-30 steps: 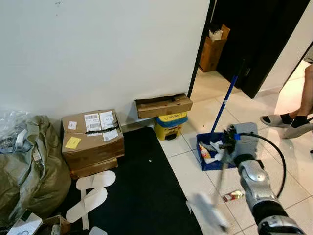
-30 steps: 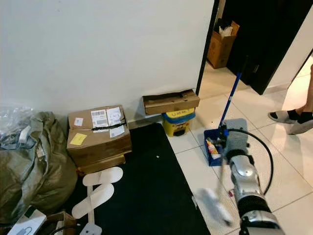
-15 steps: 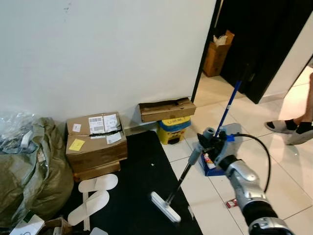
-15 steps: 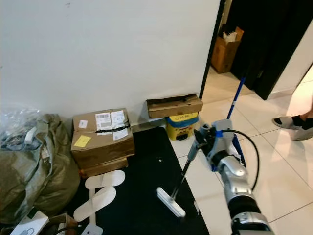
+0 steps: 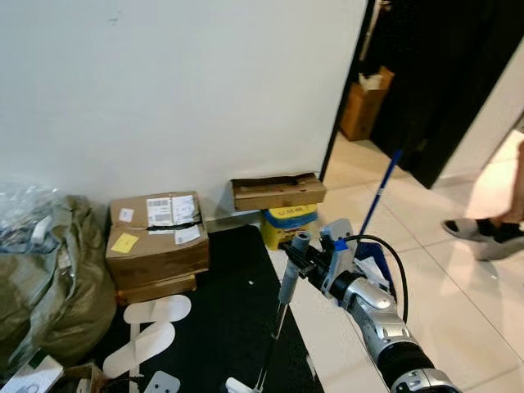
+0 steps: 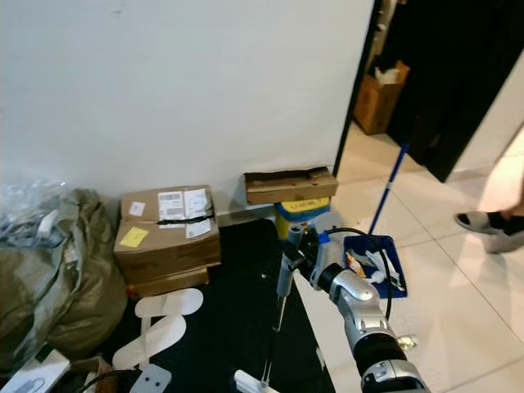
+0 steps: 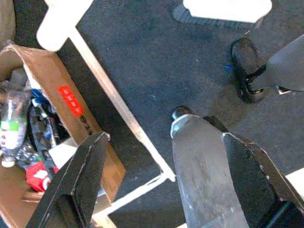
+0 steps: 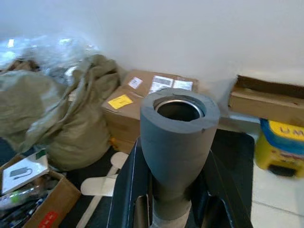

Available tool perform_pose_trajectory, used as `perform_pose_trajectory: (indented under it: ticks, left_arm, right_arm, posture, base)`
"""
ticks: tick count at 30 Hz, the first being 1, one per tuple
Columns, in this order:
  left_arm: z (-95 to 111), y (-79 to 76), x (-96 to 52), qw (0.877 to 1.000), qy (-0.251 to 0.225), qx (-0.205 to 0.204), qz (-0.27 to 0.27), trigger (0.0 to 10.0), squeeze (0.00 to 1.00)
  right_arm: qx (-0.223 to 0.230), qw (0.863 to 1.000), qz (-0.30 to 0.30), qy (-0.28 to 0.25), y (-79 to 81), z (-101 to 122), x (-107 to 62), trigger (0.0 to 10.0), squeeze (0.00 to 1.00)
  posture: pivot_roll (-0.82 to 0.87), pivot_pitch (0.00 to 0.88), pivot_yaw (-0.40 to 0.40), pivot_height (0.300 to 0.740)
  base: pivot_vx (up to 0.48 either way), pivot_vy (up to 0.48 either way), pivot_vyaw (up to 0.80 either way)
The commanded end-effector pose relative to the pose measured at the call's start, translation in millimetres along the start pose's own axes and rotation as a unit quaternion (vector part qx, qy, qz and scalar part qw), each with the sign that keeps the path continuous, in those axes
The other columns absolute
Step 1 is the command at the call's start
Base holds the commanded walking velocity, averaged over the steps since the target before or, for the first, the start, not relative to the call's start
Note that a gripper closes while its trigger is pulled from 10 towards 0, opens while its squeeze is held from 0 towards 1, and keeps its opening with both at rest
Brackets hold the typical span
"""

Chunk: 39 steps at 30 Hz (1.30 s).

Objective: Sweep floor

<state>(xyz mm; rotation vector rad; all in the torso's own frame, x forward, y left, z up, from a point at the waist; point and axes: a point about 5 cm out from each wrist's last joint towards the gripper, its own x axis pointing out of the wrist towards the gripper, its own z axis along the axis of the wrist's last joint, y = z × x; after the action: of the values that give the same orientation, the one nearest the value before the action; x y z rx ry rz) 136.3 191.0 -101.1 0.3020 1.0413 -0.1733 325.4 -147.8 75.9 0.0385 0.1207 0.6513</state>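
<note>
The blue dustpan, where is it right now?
The blue dustpan sits on the white tiled floor to the robot's right, just right of the yellow bin near the doorway, behind the right end effector gripping the broom handle.

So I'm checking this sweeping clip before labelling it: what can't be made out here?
- Broom head: cut off by the bottom edge in the eye views.
- Dustpan contents: too small to identify; the right gripper and its cable partly cover them.
- Person: cut off by the right edge and blurred.
- Parcel labels: too small to read.
</note>
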Motion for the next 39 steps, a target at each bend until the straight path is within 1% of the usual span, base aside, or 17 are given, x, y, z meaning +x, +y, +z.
perform_pose_trajectory:
  ticks: [1, 5, 15, 21, 22, 24, 25, 32, 39]
  left_arm:
    - [-7.2, -2.1, -1.2, 1.000, 0.014, -0.009, -0.001, 10.0, 0.00]
    - [-8.1, -2.2, -1.4, 1.000, 0.015, -0.016, 0.001, 10.0, 0.00]
    - [-8.0, -1.9, -1.3, 1.000, 0.015, -0.022, 0.003, 10.0, 0.00]
    - [-9.4, -1.6, -1.6, 1.000, 0.019, -0.018, 0.002, 10.0, 0.00]
    - [-9.6, -1.5, -1.6, 1.000, 0.020, -0.016, 0.002, 10.0, 0.00]
    - [-9.6, -1.5, -1.6, 1.000, 0.020, -0.016, 0.002, 10.0, 0.00]
    - [-9.5, -0.4, -1.7, 1.000, 0.020, -0.010, 0.002, 10.0, 0.00]
    - [-7.1, 1.9, -1.1, 1.000, 0.018, -0.007, 0.003, 10.0, 0.00]
    - [-7.4, 1.8, -1.2, 1.000, 0.020, -0.002, 0.002, 10.0, 0.00]
  right_arm:
    - [-0.021, 0.999, 0.025, -0.015, -1.8, 16.6, 5.2, 10.0, 0.00]
    - [-0.024, 0.999, 0.037, -0.019, 0.3, 21.8, 9.5, 10.0, 0.00]
    - [-0.018, 0.999, 0.047, -0.022, 8.4, 21.4, 15.5, 10.0, 0.00]
    - [-0.007, 0.999, 0.051, -0.012, 14.8, 11.8, 15.8, 10.0, 0.00]
    - [-0.004, 0.999, 0.051, -0.009, 17.7, 8.4, 16.2, 10.0, 0.00]
    - [-0.004, 0.999, 0.051, -0.009, 17.7, 8.4, 16.2, 10.0, 0.00]
    - [0.001, 0.998, 0.056, -0.004, 25.3, 1.9, 17.6, 10.0, 0.00]
    - [0.006, 0.998, 0.061, -0.001, 33.9, -3.0, 20.7, 10.0, 0.00]
    - [0.008, 0.998, 0.063, -0.003, 38.8, -6.0, 21.1, 10.0, 0.00]
  posture:
    - [-0.04, 0.000, -0.072, 0.740]
    - [-0.03, 0.000, -0.084, 0.740]
    - [-0.03, 0.000, -0.085, 0.740]
    - [-0.04, 0.000, -0.079, 0.740]
    - [-0.04, 0.000, -0.079, 0.740]
    - [-0.04, 0.000, -0.079, 0.740]
    - [-0.04, 0.000, -0.076, 0.740]
    - [-0.05, 0.000, -0.061, 0.740]
    - [-0.06, 0.000, -0.055, 0.740]
  base:
    - [0.000, -0.435, 0.00]
    - [0.000, -0.438, 0.00]
    - [0.000, -0.458, 0.00]
    - [0.000, -0.472, 0.00]
    - [0.000, -0.472, 0.00]
    - [0.000, -0.472, 0.00]
    - [0.000, -0.472, 0.00]
    - [0.000, -0.474, 0.00]
    - [0.000, -0.480, 0.00]
